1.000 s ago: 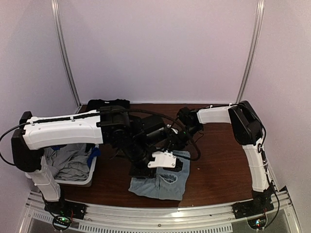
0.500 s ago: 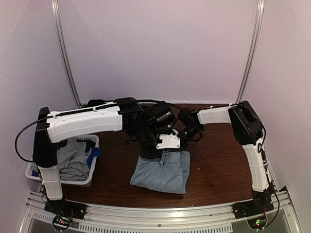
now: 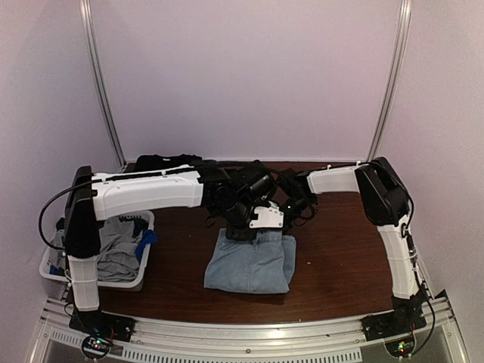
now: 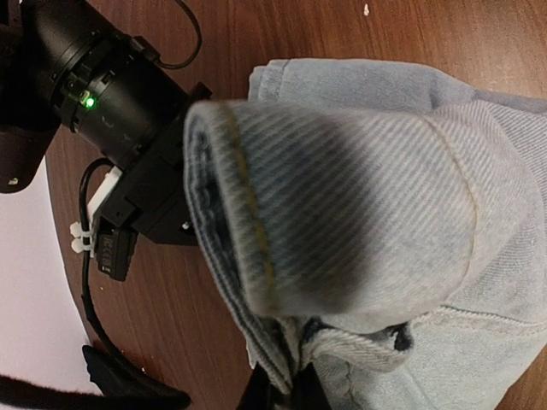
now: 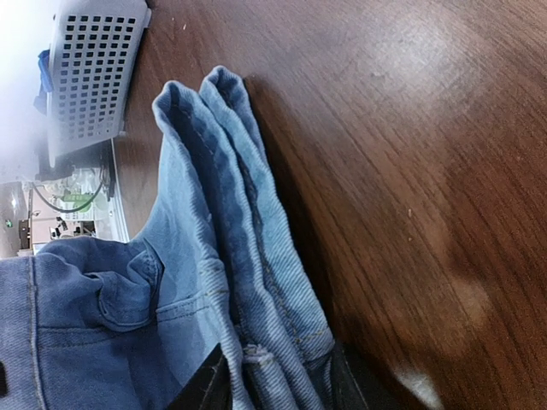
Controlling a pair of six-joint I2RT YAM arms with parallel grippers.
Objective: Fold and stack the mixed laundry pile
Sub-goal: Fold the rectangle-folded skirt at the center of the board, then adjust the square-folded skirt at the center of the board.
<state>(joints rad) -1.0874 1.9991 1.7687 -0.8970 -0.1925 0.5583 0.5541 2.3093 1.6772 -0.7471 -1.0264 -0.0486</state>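
Note:
A light-blue denim piece [image 3: 251,262] lies folded on the brown table [image 3: 340,257], its far edge lifted. My left gripper [image 3: 243,229] is shut on that far edge at its left; the left wrist view shows the denim [image 4: 359,205] bulging over the fingertips. My right gripper [image 3: 291,219] is part open around the same edge at its right; the right wrist view shows layered denim hems [image 5: 231,256] between the fingers. A black garment [image 3: 168,161] lies at the table's back left. Grey and bright-blue items [image 3: 117,249] sit in the basket.
A white slatted basket [image 3: 140,280] stands at the front left beside the left arm's base and also shows in the right wrist view [image 5: 90,73]. The two wrists are close together over the table's middle. Bare wood lies right of the denim.
The left gripper has carried the denim's far edge back, away from the front edge. The left arm has stretched further across. The denim is about as wide on the table as before.

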